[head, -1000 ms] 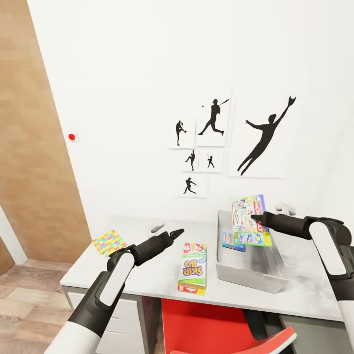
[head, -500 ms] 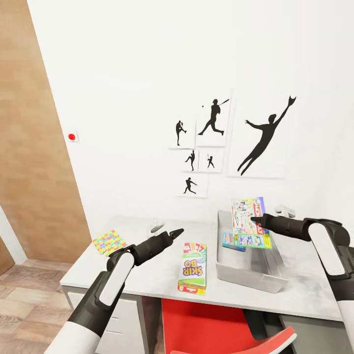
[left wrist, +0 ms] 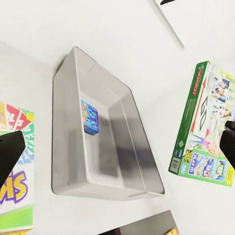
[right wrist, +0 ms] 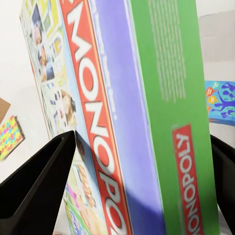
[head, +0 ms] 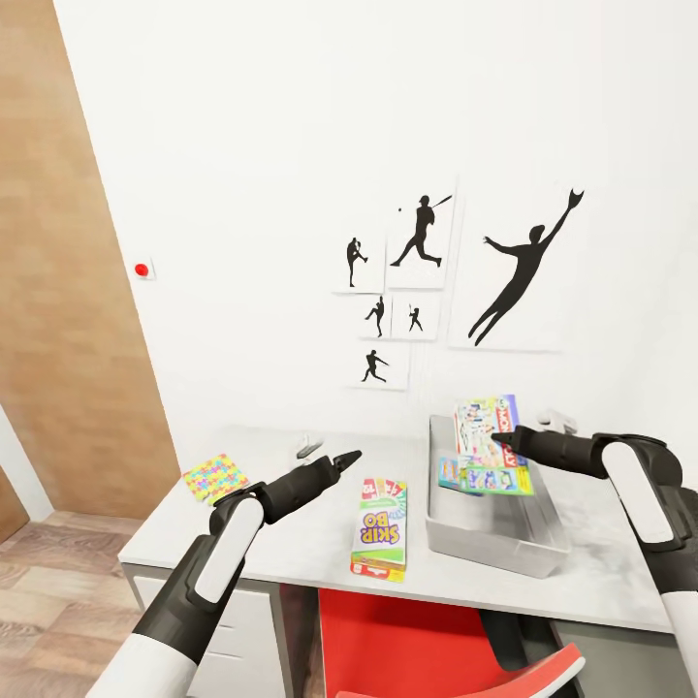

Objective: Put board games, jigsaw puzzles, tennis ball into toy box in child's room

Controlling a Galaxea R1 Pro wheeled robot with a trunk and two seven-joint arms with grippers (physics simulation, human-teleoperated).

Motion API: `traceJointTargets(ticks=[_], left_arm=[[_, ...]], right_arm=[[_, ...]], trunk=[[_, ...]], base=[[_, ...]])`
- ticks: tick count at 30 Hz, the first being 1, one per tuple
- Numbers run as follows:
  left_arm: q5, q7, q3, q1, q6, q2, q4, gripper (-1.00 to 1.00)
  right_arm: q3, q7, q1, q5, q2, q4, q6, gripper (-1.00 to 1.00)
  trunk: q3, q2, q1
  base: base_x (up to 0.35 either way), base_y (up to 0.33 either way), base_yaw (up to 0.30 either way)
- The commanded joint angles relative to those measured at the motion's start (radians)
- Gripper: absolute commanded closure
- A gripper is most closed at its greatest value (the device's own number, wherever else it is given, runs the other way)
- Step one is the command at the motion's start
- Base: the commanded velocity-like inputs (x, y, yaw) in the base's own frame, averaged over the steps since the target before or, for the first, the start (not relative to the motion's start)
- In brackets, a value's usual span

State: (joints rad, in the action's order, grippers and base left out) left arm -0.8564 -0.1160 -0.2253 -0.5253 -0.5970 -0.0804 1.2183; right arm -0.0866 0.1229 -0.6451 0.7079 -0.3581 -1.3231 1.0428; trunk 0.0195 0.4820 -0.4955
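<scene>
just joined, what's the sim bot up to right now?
It is packing toys. The right gripper holds the Monopoly box on edge over the grey toy box on the table; a small blue box already lies inside. The left gripper hovers empty above the table, near the Skip-Bo box. A colourful puzzle waits at the table's far left.

Left arm: extended forward and low, black forearm angled up, left gripper (head: 351,456) bare, fingers spread apart. Right arm: bent at the elbow, reaching inward, right gripper (head: 501,439) clamped on the Monopoly box (head: 488,428), held tilted.
</scene>
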Motion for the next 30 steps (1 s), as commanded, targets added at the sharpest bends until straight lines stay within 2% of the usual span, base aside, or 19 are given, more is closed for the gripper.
traceJointTargets(ticks=[1, 7, 12, 16, 17, 20, 21, 24, 30], left_arm=[[-0.002, -0.002, 0.002, -0.001, -0.005, 0.0, 0.0, -1.0], [-0.002, -0.002, 0.003, -0.002, -0.007, 0.0, -0.003, -1.0], [-0.003, -0.002, 0.003, -0.002, -0.007, 0.0, -0.004, -1.0], [-0.003, -0.002, 0.003, -0.002, -0.007, 0.001, -0.005, -1.0], [-0.003, -0.002, 0.003, -0.002, -0.007, 0.001, -0.005, -1.0], [-0.003, -0.002, 0.003, -0.002, -0.007, 0.001, -0.006, -1.0], [-0.003, -0.003, 0.003, -0.002, -0.007, 0.001, -0.007, -1.0], [-0.003, -0.002, 0.003, -0.002, -0.007, 0.001, -0.007, -1.0], [-0.003, -0.003, 0.004, -0.002, -0.007, 0.001, -0.008, -1.0]], right_arm=[[0.002, 0.011, -0.002, -0.01, 0.0, 0.001, 0.004, 1.0], [0.011, 0.011, -0.01, -0.01, -0.001, 0.009, 0.004, 1.0], [0.013, 0.011, -0.034, -0.01, -0.001, 0.077, 0.004, 1.0], [0.015, 0.011, -0.097, -0.011, 0.002, 0.198, 0.004, 1.0], [0.015, 0.011, -0.097, -0.011, 0.002, 0.198, 0.004, 1.0], [0.015, 0.011, -0.16, -0.011, 0.001, 0.309, 0.004, 1.0], [0.016, 0.011, -0.204, -0.011, 0.001, 0.384, 0.004, 1.0], [0.017, 0.011, -0.265, -0.012, 0.002, 0.488, 0.004, 1.0], [0.019, 0.011, -0.357, -0.014, 0.005, 0.614, 0.004, 1.0]], trunk=[[0.002, 0.002, -0.001], [0.003, 0.002, -0.001], [0.009, 0.002, -0.001], [0.015, 0.002, -0.001], [0.017, 0.002, -0.001], [0.022, 0.002, -0.001], [0.023, 0.002, -0.001], [0.028, 0.002, -0.001], [0.038, 0.002, -0.001]], base=[[0.0, 0.0, 0.0], [0.0, 0.0, 0.0], [0.0, 0.0, 0.0], [0.0, 0.0, 0.0], [0.0, 0.0, 0.0], [0.0, 0.0, 0.0], [0.0, 0.0, 0.0], [0.0, 0.0, 0.0], [0.0, 0.0, 0.0]])
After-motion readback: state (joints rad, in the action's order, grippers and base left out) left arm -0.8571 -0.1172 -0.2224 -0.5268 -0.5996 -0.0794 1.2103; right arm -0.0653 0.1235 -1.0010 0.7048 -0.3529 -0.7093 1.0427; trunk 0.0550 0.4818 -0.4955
